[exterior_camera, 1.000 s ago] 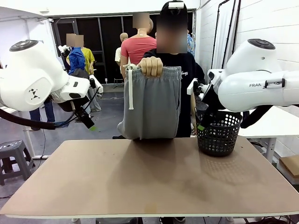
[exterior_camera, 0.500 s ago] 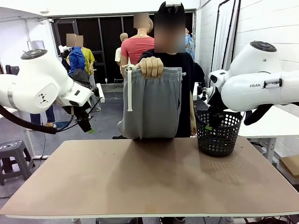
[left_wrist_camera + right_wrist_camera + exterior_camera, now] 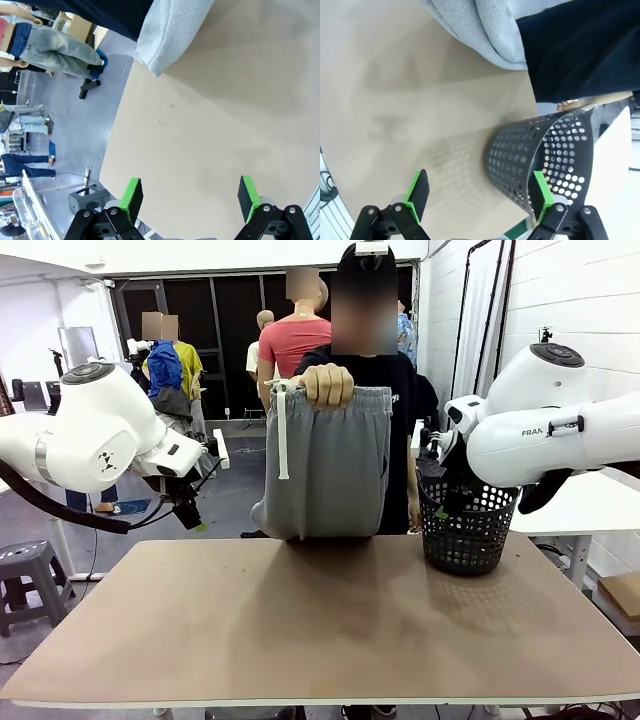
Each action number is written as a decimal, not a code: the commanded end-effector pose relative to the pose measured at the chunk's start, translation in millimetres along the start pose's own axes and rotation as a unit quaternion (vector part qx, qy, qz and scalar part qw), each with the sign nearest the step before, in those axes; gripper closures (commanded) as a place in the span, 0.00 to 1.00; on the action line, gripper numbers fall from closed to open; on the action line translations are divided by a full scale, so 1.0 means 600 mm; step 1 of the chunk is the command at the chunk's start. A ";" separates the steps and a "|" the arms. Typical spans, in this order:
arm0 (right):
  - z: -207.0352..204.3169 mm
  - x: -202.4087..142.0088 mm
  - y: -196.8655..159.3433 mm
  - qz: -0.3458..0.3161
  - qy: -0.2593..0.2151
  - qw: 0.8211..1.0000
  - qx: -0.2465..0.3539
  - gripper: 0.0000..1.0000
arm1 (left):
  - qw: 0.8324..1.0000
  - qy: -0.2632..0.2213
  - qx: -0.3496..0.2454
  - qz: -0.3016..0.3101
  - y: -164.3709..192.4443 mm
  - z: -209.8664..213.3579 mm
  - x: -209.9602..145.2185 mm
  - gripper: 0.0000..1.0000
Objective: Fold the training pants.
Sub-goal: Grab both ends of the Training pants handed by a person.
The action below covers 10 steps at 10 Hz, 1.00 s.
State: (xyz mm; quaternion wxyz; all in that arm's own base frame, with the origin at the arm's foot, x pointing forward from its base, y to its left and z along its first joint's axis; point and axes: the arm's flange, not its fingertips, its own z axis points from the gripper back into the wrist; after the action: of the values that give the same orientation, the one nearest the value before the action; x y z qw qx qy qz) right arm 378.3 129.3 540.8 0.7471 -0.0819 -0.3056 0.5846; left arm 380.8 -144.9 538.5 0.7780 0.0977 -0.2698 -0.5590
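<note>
A person at the far edge of the table holds the light grey training pants [image 3: 330, 465] up by the gathered waistband in one hand [image 3: 325, 383]. The legs are doubled up and their lower end hangs just above the tabletop. A white drawstring [image 3: 281, 435] dangles on the left. My left gripper [image 3: 188, 512] hovers open to the left of the pants, above the table's far left corner. In the left wrist view the left gripper [image 3: 190, 196] is open with the pants' lower end [image 3: 170, 30] far ahead. My right gripper [image 3: 480, 192] is open, with the pants [image 3: 470, 25] beyond it.
A black perforated basket [image 3: 467, 530] stands on the table's far right, and the right wrist view shows this basket [image 3: 545, 150] right beside one finger. The brown tabletop [image 3: 320, 620] is bare in the middle and front. People stand in the background.
My left arm has sunk and moved in toward the pants, its gripper a little lower. My right arm has shifted slightly by the basket. The person holds the pants still.
</note>
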 end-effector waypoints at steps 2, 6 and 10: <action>0.000 0.000 0.000 0.000 0.000 1.000 0.000 0.00 | 1.000 0.000 0.000 0.000 0.000 0.000 0.000 0.00; -0.082 -0.003 -0.042 0.080 -0.094 0.992 0.024 0.00 | 0.983 -0.091 0.039 -0.154 0.050 -0.063 -0.007 0.00; -0.114 -0.010 -0.083 0.073 -0.196 0.977 0.032 0.00 | 0.954 -0.203 -0.089 -0.202 0.098 -0.111 0.011 0.00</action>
State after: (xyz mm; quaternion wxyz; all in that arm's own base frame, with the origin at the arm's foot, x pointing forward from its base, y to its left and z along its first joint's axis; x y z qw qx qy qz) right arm 431.1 131.6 516.9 0.6489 0.0049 -0.4050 0.6441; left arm 432.7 -163.9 507.4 0.6012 0.0177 -0.3645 -0.7108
